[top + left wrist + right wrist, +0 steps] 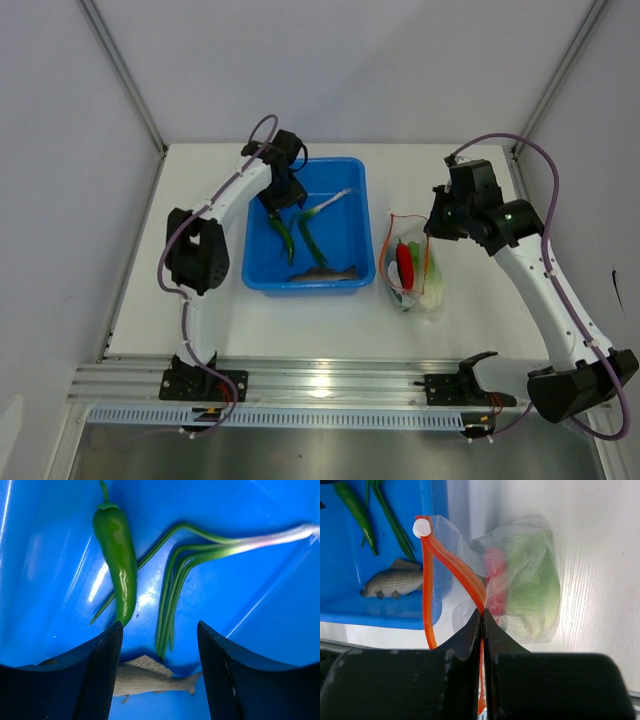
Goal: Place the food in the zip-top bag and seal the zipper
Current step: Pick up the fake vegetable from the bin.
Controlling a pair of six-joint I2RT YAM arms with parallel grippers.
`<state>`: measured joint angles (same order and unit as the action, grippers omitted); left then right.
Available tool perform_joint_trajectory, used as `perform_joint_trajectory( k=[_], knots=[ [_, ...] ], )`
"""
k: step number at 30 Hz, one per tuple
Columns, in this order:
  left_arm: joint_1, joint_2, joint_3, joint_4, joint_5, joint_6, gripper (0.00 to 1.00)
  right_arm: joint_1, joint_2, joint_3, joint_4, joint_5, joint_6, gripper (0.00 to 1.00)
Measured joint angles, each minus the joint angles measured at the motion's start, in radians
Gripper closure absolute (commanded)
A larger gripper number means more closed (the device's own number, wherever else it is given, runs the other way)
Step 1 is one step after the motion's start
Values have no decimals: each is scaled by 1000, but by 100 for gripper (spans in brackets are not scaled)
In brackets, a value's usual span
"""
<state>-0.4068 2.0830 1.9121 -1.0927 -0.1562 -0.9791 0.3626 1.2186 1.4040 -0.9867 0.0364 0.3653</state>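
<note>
Sitting under everything, the white bench (300,325) is carrying all items. L arm (215,215) is reaching from the near edge toward bench ctr. R arm (545,280) is arching in along the right edge. Blue bin (260,280) is resting mid-bench, slightly left of ctr.

Zip-top bag (540,540) is lying on the bench just beside the bin's right wall, btwn bin and right edge, w/ its mouth gaping. Inside it, cabbage (535,590) is filling most of the pouch, and red chili (495,565) is lying against it on the bin side.

L gripper (160,630) is hovering inside the bin, fingers spread wide w/ nothing btwn them. Toy fish (145,680) is lying below it by the bin's near wall. Scallion (200,555) is stretching diagonally across the bin floor, white end pointing to the bin's far right corner. Green pepper (120,555) is lying to its left, tip just beside one finger; contact can't be told.

R gripper (482,612) is pressing its fingers together, pinching one strip of the zipper (427,590). The two orange strips are splitting apart from the white slider (421,528) at the zipper's end.
</note>
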Motion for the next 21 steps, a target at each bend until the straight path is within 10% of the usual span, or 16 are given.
perform_joint_trajectory(
  k=[21],
  knots=[
    [-3,102,-61,-51,-25,-151,37,0,3,-16,27,-19,-2,100]
  ],
)
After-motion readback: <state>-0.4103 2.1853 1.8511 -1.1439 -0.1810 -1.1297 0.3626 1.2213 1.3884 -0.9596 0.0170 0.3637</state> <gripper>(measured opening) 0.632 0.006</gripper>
